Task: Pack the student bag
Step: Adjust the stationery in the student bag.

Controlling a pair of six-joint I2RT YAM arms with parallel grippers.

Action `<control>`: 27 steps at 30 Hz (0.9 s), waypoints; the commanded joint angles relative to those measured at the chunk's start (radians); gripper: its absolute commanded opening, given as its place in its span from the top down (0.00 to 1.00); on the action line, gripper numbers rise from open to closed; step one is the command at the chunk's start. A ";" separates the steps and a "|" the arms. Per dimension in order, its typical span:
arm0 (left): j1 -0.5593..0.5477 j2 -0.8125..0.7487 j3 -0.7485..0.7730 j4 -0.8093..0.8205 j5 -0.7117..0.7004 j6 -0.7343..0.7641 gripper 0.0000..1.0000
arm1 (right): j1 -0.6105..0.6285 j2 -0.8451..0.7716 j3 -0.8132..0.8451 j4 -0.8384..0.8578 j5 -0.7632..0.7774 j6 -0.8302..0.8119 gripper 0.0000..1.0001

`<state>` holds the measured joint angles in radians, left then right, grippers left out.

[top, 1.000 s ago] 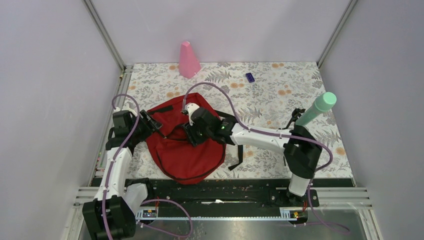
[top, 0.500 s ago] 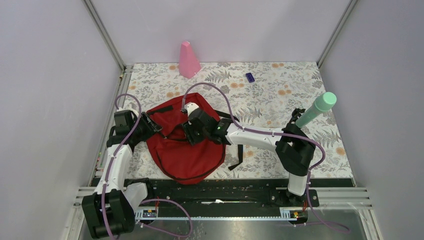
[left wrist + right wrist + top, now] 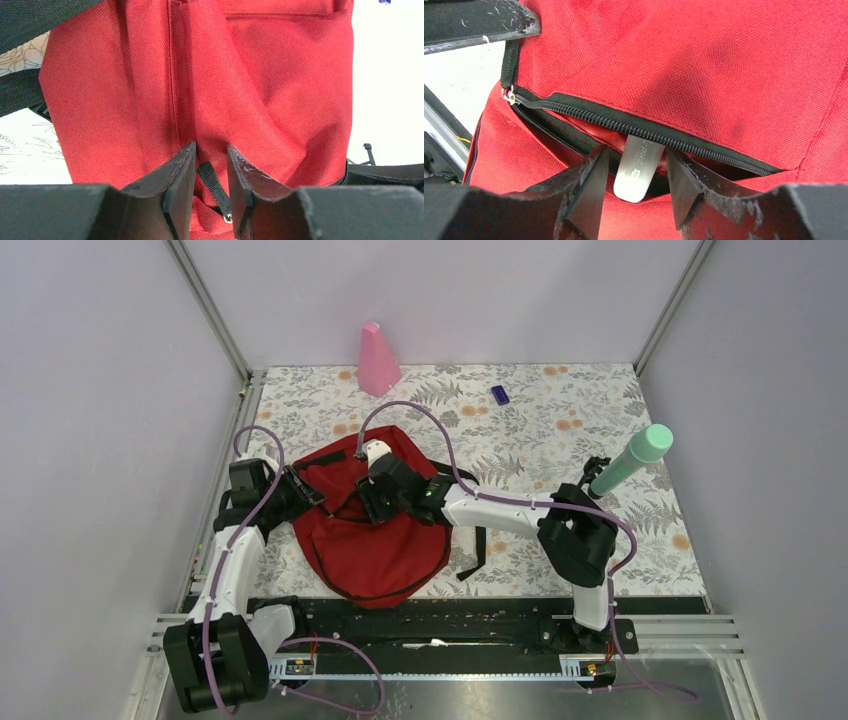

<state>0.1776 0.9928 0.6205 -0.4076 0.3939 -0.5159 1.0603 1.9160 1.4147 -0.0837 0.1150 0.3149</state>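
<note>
The floral surface fills the middle of the top view. The student bag, dark red with black trim, lies slumped at about 8 o'clock from the middle of the surface, close to the near edge.

Both arms reach onto the bag's upper part. The left gripper meets it at the bag's 10 o'clock edge. In the left wrist view this gripper is narrow, its two fingers closing over the red fabric, with a black strap running down between them.

The right gripper sits over the bag's upper middle, toward 12 o'clock on the bag. In its wrist view the right gripper is moderately spread just below the black zipper of an open pocket. A flat white tube with grey printing stands between the fingers, its upper end tucked under the zipper edge into the pocket. It lies close to the right-hand finger, but whether the fingers actually press it cannot be told.

A mint-green cylinder leans at 3 o'clock on the surface, well apart from the bag. A pink cone stands at 11 o'clock by the back wall. A small dark blue item lies at 1 o'clock.
</note>
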 commanded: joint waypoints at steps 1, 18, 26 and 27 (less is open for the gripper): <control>-0.001 0.003 0.045 0.050 0.064 0.031 0.70 | 0.006 0.003 0.027 0.022 0.037 0.022 0.47; 0.000 0.038 0.063 0.047 0.170 0.067 1.00 | 0.007 -0.020 0.099 -0.171 -0.066 -0.096 0.87; -0.001 0.012 0.058 0.062 0.191 0.059 1.00 | 0.006 0.070 0.265 -0.419 -0.171 -0.133 0.88; -0.001 0.007 0.056 0.062 0.193 0.057 1.00 | 0.006 0.082 0.282 -0.439 -0.174 -0.136 0.88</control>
<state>0.1776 1.0344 0.6468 -0.3973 0.5159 -0.4599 1.0603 1.9537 1.6062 -0.3832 0.0132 0.2157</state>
